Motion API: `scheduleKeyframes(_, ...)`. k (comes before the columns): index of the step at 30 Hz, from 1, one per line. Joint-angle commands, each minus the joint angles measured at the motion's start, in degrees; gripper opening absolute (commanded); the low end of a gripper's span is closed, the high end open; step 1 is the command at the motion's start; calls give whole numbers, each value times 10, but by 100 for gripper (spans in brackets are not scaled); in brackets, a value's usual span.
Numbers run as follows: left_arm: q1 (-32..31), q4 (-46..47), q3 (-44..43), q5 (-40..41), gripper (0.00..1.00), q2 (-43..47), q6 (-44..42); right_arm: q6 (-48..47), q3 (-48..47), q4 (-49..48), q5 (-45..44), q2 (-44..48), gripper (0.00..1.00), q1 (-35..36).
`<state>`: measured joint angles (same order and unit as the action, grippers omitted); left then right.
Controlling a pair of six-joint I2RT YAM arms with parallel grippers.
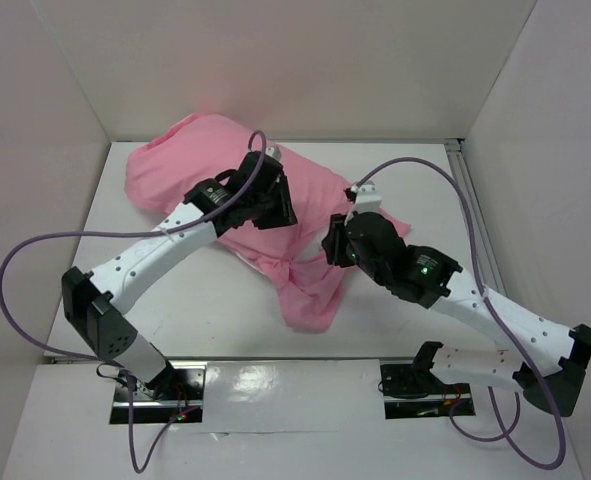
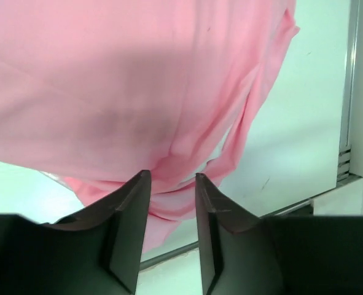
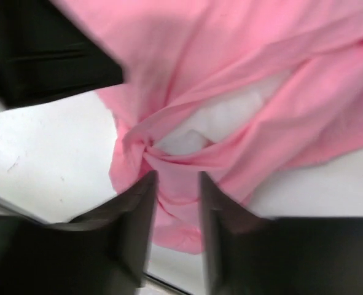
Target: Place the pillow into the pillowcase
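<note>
- Slightly parted, empty: black right gripper (image 3: 177, 176), beside twisted hem (image 3: 141, 144) of matte pink cloth pillowcase (image 3: 261, 55).
- Likewise parted, empty: black left gripper (image 2: 172, 177) over same cloth.
- Mostly sheathed, on white table (image 1: 205, 300): plain white stuffed pillow (image 3: 230, 117).
- Best: untwist hem, pinch one layer, draw over exposed white.

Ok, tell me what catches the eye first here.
A big pink pillowcase sprawls over the far left of the table, its twisted loose end trailing toward the near middle. Both arms hover over it, the left gripper above its middle, the right gripper by the tail, where a white pillow peeks out.
</note>
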<state>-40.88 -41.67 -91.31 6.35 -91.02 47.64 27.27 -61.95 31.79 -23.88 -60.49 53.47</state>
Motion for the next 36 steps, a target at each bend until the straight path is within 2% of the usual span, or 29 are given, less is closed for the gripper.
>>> scheduleKeyframes(1,-7,-12,-15,30,43,19,-60,65,-26,53,-51,19,36,-23)
scheduleKeyframes(2,-12,-12,-24,37,43,5,-68,89,-26,58,-51,19,28,-34)
scheduleKeyframes(3,-23,-18,-30,37,46,-4,-82,107,-26,70,-60,6,15,-41)
scheduleKeyframes(5,-38,-18,-40,48,53,-20,-88,130,-26,97,-54,-10,11,-58)
scheduleKeyframes(6,-53,-24,-48,55,61,-34,-93,156,-26,105,-49,-29,11,-78)
scheduleKeyframes(7,-61,-24,-48,62,64,-42,-98,156,-26,105,-13,-37,18,-90)
scheduleKeyframes(8,-68,-24,-54,83,66,-49,-98,156,-26,85,15,-46,46,-106)
scheduleKeyframes(9,-75,-24,-61,90,68,-56,-105,156,-20,72,45,-53,51,-146)
scheduleKeyframes(10,-82,-24,-67,90,68,-72,-105,156,-12,61,97,-66,53,-166)
scheduleKeyframes(12,-87,-24,-72,106,68,-83,-110,156,10,14,134,-73,59,-216)
scheduleKeyframes(16,-87,-24,-78,133,68,-116,-117,162,37,-48,212,-116,59,-276)
scheduleKeyframes(19,-87,-37,-90,140,61,-135,-111,168,43,-81,233,-144,59,-276)
scheduleKeyframes(20,-80,-37,-90,140,55,-142,-111,168,43,-81,238,-161,59,-276)
scheduleKeyframes(21,-80,-37,-90,132,33,-142,-106,168,43,-90,238,-168,59,-276)
scheduleKeyframes(22,-74,-37,-95,122,19,-142,-105,168,43,-97,238,-174,59,-276)
scheduleKeyframes(24,-74,-37,-95,117,0,-137,-105,168,48,-123,246,-179,54,-276)
scheduleKeyframes(25,-74,-37,-95,110,0,-129,-105,168,54,-123,246,-179,49,-276)
scheduleKeyframes(26,-74,-37,-95,104,0,-120,-105,168,54,-128,246,-174,35,-276)
scheduleKeyframes(27,-74,-37,-101,104,0,-115,-105,168,47,-108,231,-174,5,-276)
scheduleKeyframes(28,-74,-37,-101,99,0,-109,-105,168,26,-93,218,-174,0,-268)
scheduleKeyframes(30,-74,-31,-101,99,0,-90,-105,162,7,-69,181,-152,0,-262)
scheduleKeyframes(36,-54,-23,-101,85,0,-79,-116,142,-76,-30,153,-76,0,-235)
